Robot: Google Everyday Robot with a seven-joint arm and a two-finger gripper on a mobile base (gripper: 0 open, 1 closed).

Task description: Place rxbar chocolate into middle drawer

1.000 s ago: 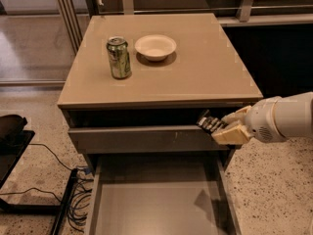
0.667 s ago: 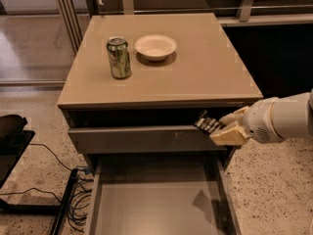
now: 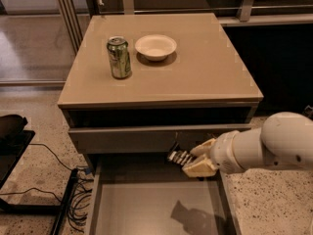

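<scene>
Change: since the earlier frames the gripper [image 3: 190, 160] and the rxbar chocolate [image 3: 179, 156] have come down and to the left, from level with the upper drawer's front to a spot over the open middle drawer [image 3: 146, 207].
Bench: a tan cabinet top [image 3: 205, 77] that carries a can and a bowl towards its back left.
Middle drawer: pulled well out at the bottom of the view, with a smooth grey floor and thin side walls; a dark shadow lies on the floor below the gripper.
Upper drawer: its long grey front panel [image 3: 127, 138] stands slightly out from the cabinet, just above the bar.
Arm: a white, rounded arm [image 3: 274, 146] reaches in from the right edge.
Gripper: over the rear right part of the middle drawer, not touching its floor.
Jaws: tan, closed on the right end of the bar, one above it and one below.
Bowl: white [image 3: 155, 47], upright, just right of the can.
Can: green [image 3: 119, 57], upright.
Rxbar chocolate: black with white lettering, sticking out leftward from the jaws, held in the air above the drawer floor.
</scene>
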